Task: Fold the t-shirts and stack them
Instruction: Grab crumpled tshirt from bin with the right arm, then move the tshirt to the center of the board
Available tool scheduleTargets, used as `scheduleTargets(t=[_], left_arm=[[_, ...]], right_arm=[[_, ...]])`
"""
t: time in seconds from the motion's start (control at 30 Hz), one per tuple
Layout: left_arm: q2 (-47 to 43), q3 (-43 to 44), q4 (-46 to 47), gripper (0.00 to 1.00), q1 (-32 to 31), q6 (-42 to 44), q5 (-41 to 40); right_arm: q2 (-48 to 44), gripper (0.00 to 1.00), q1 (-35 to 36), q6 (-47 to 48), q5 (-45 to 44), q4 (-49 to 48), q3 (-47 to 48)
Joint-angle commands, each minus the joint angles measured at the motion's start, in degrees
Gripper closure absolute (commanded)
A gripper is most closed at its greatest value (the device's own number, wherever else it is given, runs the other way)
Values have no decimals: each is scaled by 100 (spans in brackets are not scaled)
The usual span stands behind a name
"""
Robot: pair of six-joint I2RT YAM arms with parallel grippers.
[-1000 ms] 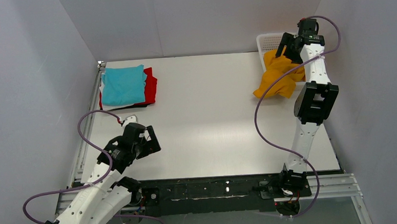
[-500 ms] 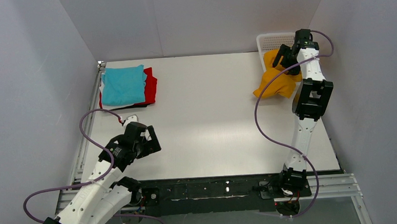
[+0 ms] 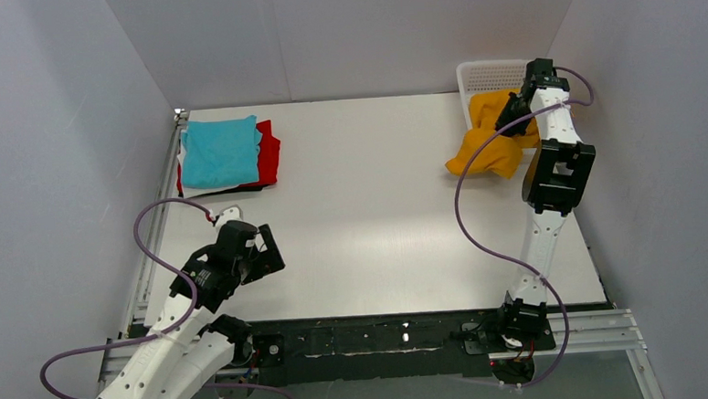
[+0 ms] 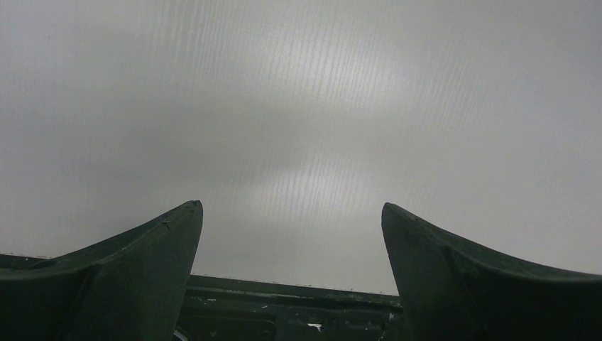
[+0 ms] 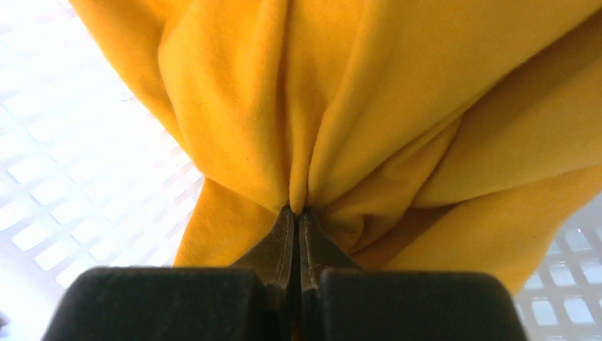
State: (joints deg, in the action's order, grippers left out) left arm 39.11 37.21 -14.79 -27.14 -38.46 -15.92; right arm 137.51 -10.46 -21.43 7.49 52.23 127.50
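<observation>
A crumpled mustard-orange t-shirt (image 3: 486, 139) spills from the white mesh basket (image 3: 483, 72) onto the table at the back right. My right gripper (image 3: 510, 114) is shut on a pinched fold of this shirt (image 5: 369, 106), its fingers (image 5: 280, 238) pressed together with cloth bunched at the tips. At the back left lies a stack of folded t-shirts with the turquoise one (image 3: 221, 150) on top and a red one (image 3: 269, 154) under it. My left gripper (image 3: 269, 254) hovers open over bare table at the near left, its fingers (image 4: 152, 249) wide apart with nothing between them.
The basket's white mesh (image 5: 64, 177) shows behind the orange cloth in the right wrist view. White walls close in the table on three sides. A metal rail (image 3: 162, 187) runs along the left edge. The arm bases sit on a black strip (image 3: 385, 335) at the near edge.
My right gripper has come down onto the orange t-shirt at the basket and shut on a fold of it; the cloth has shifted slightly left. The left arm barely moved.
</observation>
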Motion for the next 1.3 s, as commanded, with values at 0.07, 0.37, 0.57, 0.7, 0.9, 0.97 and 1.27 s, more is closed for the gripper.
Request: scheduleTargets(t=[0.07,0.37,0.57,0.7,0.9,0.97,1.27], left_arm=[[-235,-46,-438,2,-11,-43,-232],[-328,-169,-303,2,-11,-87,-102],[-488,-245,-235,2,-11,-144,-2],[-652,-286,-285,2,-9,-192,10],[-871,-310,-414,2,-11,-302,-20],[-902,-317,-473,2,-11,-350,-55],[-893,-373,-628,2,-11,-469,-68]], right_arm=[[-2194,99,9,-306,424,-1056,202],[-4426,99,501,-125,1542,-2106,-431],[-5116,99,1728,433,1640,-2276,-237],[-5268,99,2325,352,1974,-2486,-184],[-5226,99,3040,321,1989,-2573,-399],[-5227,99,3248,338,1884,-2598,-599],[-5334,99,4112,686,547,-2997,-2581]])
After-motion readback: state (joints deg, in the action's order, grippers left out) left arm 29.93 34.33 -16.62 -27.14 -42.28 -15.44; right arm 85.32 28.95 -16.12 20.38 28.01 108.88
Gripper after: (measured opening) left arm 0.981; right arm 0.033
